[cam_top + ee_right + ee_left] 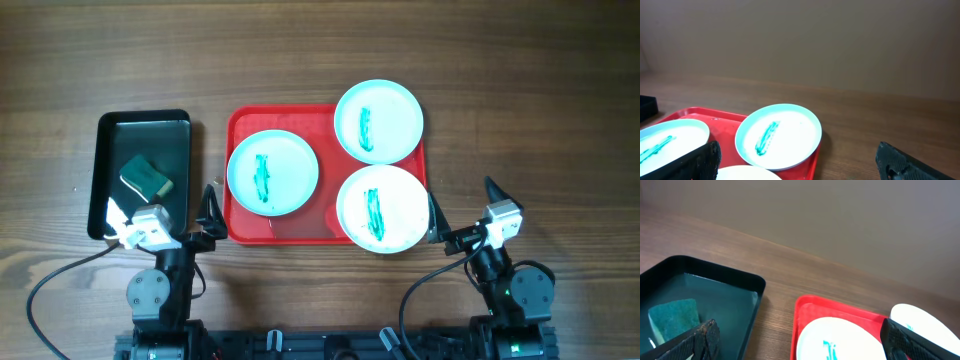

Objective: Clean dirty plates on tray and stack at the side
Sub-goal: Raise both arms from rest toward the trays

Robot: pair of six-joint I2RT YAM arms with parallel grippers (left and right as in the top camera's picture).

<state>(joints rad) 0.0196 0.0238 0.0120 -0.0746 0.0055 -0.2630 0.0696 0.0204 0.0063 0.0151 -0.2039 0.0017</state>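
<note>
Three pale plates with teal smears lie on the red tray (240,125): one at the left (272,172), one at the far right (378,121) overhanging the rim, and one at the near right (382,208). My left gripper (160,208) is open and empty near the tray's near left corner. My right gripper (463,203) is open and empty just right of the near right plate. The left wrist view shows the tray (815,305) and the left plate (840,340) between the open fingers (805,345). The right wrist view shows the far right plate (780,135) beyond the open fingers (802,167).
A narrow black tray (145,130) stands left of the red tray and holds a green sponge (147,177). Both show in the left wrist view, the tray (740,280) and the sponge (672,317). Bare wooden table lies all around.
</note>
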